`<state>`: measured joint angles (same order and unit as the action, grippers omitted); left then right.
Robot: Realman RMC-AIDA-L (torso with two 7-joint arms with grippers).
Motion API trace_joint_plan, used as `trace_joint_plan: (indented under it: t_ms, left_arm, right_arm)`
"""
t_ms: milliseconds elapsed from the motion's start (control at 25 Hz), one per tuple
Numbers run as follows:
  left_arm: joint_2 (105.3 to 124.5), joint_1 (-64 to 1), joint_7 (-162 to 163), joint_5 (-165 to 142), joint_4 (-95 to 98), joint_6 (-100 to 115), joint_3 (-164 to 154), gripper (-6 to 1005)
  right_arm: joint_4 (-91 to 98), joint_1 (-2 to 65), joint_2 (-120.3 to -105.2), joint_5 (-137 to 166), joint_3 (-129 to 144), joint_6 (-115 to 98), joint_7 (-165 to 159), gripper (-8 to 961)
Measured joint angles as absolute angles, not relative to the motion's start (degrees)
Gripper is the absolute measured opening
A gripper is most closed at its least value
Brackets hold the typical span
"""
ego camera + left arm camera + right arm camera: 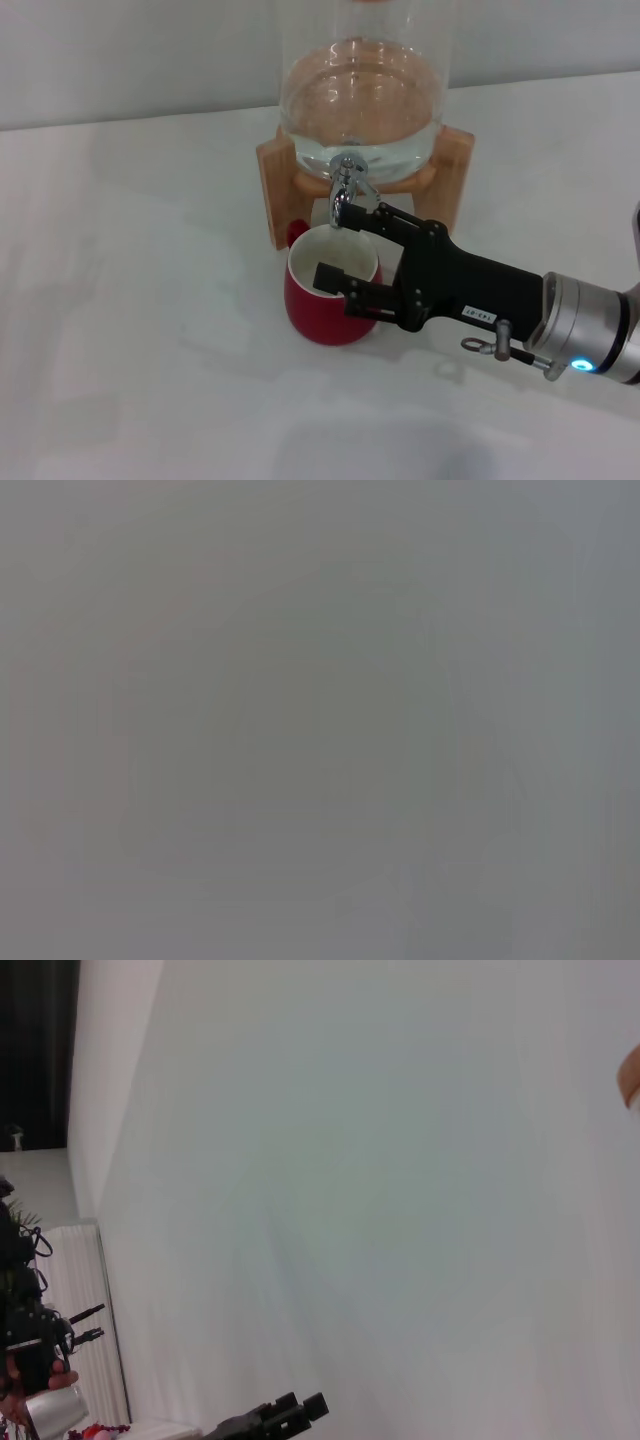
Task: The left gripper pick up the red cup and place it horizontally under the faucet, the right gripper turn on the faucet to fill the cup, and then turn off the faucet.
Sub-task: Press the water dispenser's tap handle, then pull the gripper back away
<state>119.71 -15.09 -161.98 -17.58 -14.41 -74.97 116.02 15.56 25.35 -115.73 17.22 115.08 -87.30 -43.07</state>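
The red cup (327, 312) stands upright on the white table, its white inside open to the top, directly below the faucet (345, 186). Its small handle (295, 233) points back towards the stand. My right gripper (338, 246) reaches in from the right and is open. One of its fingers lies beside the faucet's spout, and the other hangs over the cup's front rim. No water stream shows. My left gripper is out of the head view, and the left wrist view is a blank grey.
A glass water dispenser (360, 100) sits on a wooden stand (273, 185) behind the cup. The white table (130, 300) stretches left and forward. In the right wrist view, black jointed tips (275, 1418) show at the edge, and dark equipment stands far off.
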Motion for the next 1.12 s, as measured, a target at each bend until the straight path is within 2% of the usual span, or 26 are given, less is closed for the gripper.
trace_joint_plan:
  t_ms: [1120]
  left_arm:
    - [119.62,-15.56,-161.98,-17.58,-14.41,-74.82,116.02,864]
  right_arm:
    - [16.26,25.61,-115.40,16.62,115.23,-85.96,-43.15,838]
